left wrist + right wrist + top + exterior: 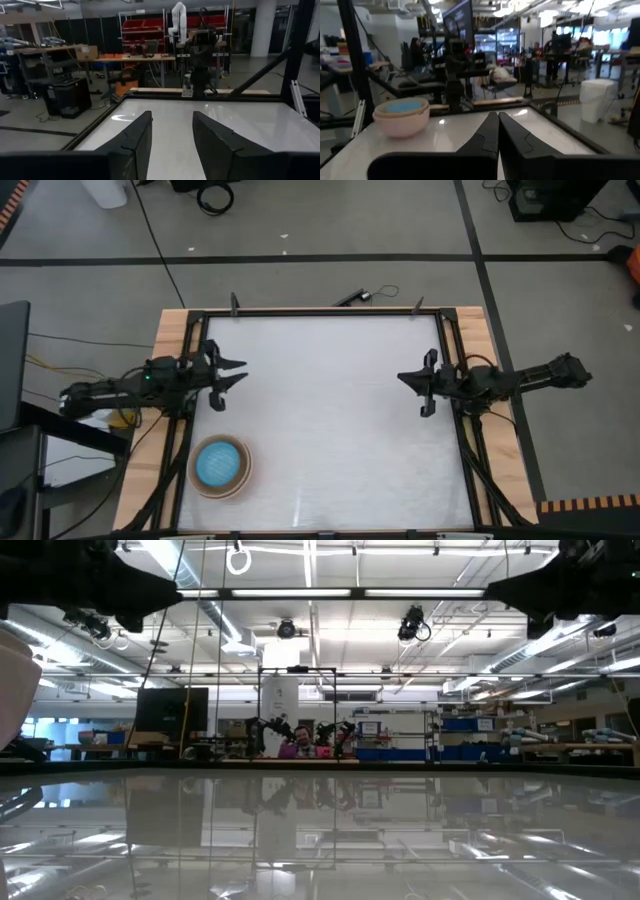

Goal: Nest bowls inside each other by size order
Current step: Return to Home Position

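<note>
The bowls stand as one nested stack (220,467) on the table near its near left corner. The small bright blue bowl (219,464) sits innermost, with a grey-beige rim (243,457) around it and a pale outer bowl (402,125) below. The salmon-pink bowl does not show apart from the others. The stack also shows in the right wrist view (401,116) and at the low view's left edge (10,680). My left gripper (238,375) is open and empty above the table's left side, farther from the near edge than the stack. My right gripper (402,377) is shut and empty at the table's right side.
A black frame (320,312) runs around the white table top, with wooden edge boards (170,330) on the left and right. The middle of the table (330,420) lies between the two arms. People and workbenches show in the room beyond.
</note>
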Controlling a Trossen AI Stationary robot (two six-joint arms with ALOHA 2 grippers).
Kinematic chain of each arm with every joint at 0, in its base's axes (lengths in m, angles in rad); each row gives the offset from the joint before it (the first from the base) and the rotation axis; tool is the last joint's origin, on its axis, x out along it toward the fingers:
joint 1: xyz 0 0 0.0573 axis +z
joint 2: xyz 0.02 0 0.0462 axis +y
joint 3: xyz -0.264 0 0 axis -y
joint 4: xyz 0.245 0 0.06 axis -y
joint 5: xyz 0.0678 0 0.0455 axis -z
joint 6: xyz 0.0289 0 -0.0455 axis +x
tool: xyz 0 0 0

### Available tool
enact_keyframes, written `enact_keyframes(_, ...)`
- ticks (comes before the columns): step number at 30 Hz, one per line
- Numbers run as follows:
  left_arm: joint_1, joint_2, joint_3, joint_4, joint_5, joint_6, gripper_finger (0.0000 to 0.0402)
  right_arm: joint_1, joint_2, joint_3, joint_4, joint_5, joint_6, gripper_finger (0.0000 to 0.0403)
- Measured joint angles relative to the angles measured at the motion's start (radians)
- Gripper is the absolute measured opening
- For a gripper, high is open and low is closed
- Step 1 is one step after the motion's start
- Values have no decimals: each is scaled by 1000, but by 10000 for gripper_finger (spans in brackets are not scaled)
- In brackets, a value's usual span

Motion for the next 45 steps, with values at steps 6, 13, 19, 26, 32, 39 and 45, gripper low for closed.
enact_keyframes(6, 0, -175, 0, -147, 0, -8, 122, 2, -95, 0, -41, 28, -49, 9)
enact_keyframes(13, 0, -204, -7, -193, -2, 0, 115, 1, -218, 0, -180, 88, -27, 9)
enact_keyframes(19, 0, -208, -107, -63, -3, -5, 115, 1, -266, -47, -160, 40, 11, 9)
enact_keyframes(26, 0, -208, -150, 7, -19, -73, 115, 0, -267, -99, -128, 9, 70, 9)
enact_keyframes(32, 0, -208, -150, 6, -40, -84, 115, -4, -254, -107, -70, -49, 110, 9)
enact_keyframes(39, -25, -207, -150, 12, -31, -120, 111, -4, -237, -107, -21, -91, 71, 9)
enact_keyframes(45, -103, -209, -150, 32, -73, -84, 59, -4, -247, -107, -32, -71, 43, 9)
